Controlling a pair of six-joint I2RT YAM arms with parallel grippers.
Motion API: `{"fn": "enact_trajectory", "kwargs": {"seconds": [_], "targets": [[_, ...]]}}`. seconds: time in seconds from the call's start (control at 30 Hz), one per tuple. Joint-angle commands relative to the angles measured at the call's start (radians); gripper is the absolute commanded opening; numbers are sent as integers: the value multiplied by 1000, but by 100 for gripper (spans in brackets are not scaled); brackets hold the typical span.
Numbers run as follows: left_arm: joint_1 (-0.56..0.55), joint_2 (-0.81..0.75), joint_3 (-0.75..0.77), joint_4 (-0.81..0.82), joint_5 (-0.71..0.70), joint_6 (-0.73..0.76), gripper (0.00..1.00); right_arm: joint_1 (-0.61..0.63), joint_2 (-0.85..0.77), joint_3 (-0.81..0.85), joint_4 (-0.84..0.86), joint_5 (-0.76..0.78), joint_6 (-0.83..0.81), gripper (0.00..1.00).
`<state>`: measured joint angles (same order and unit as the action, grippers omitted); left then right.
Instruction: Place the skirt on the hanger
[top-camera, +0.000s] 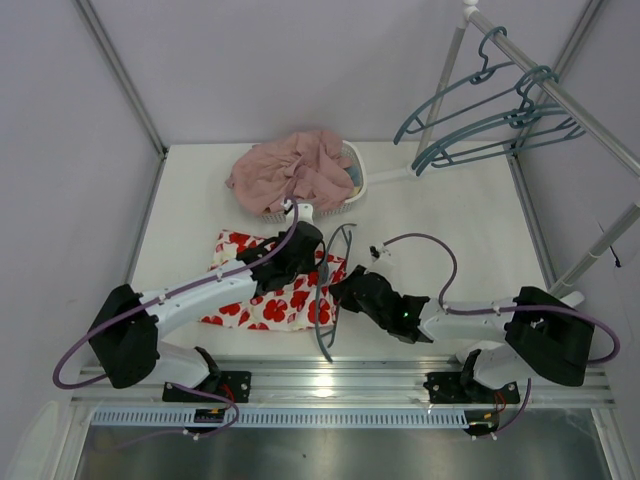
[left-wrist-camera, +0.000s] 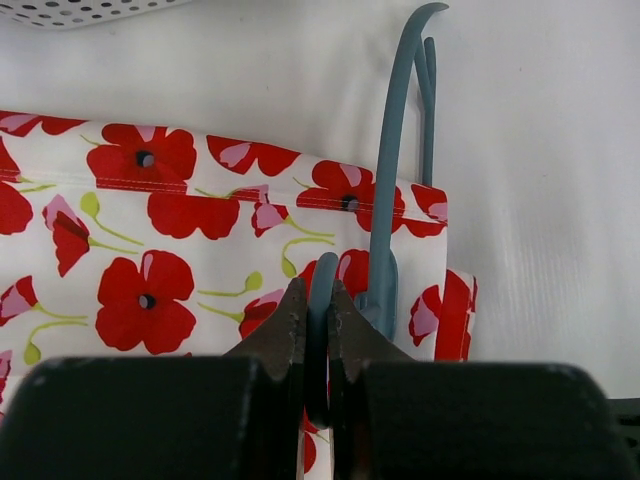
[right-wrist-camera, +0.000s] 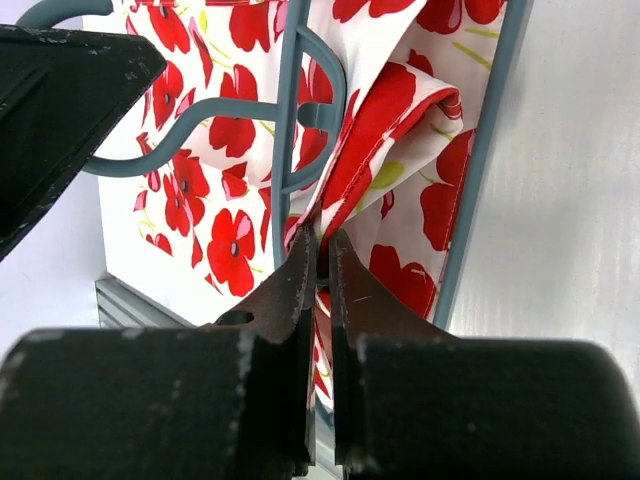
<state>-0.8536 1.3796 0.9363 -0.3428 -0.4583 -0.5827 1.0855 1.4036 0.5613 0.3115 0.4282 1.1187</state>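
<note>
The skirt (top-camera: 262, 300), white with red poppies, lies flat on the table in front of the arms. A teal-grey hanger (top-camera: 334, 262) lies over its right edge. My left gripper (top-camera: 303, 243) is shut on the hanger's hook, above the skirt (left-wrist-camera: 150, 250). My right gripper (top-camera: 338, 290) is shut on a lifted fold of the skirt's edge (right-wrist-camera: 390, 130), pulled through the hanger's frame (right-wrist-camera: 290, 110). The left gripper's body shows dark at the upper left of the right wrist view.
A white perforated basket (top-camera: 352, 172) at the back holds a dusty-pink garment (top-camera: 290, 170). Several more teal hangers (top-camera: 500, 120) hang on a metal rail (top-camera: 560, 95) at the back right. An aluminium rail runs along the table's near edge.
</note>
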Motion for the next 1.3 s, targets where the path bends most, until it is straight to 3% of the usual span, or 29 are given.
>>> {"fn": "enact_trajectory", "kwargs": {"seconds": [0.0, 0.3, 0.63, 0.7, 0.83, 0.87, 0.93, 1.07, 1.27], "targets": [[11, -7, -13, -44, -25, 76, 0, 5, -46, 0, -22, 52, -22, 0], [18, -7, -11, -56, -34, 106, 0, -9, -127, -86, -75, 66, -23, 0], [19, 15, 4, -50, -19, 119, 0, -22, -69, -97, -25, -38, -63, 0], [19, 15, 10, -50, -19, 119, 0, -24, -20, -75, -15, -89, -79, 7], [19, 7, 12, -56, -17, 121, 0, -21, 21, -49, 0, -180, -82, 43], [19, 4, 9, -56, -19, 121, 0, -21, 20, -47, -5, -190, -79, 59], [19, 3, 7, -58, -20, 124, 0, -21, -6, -47, -38, -203, -80, 73], [19, -2, -1, -53, -20, 127, 0, -24, -93, -57, -123, -183, -69, 84], [19, -5, -4, -48, -19, 126, 0, -19, -166, -95, -79, -186, -31, 83]]}}
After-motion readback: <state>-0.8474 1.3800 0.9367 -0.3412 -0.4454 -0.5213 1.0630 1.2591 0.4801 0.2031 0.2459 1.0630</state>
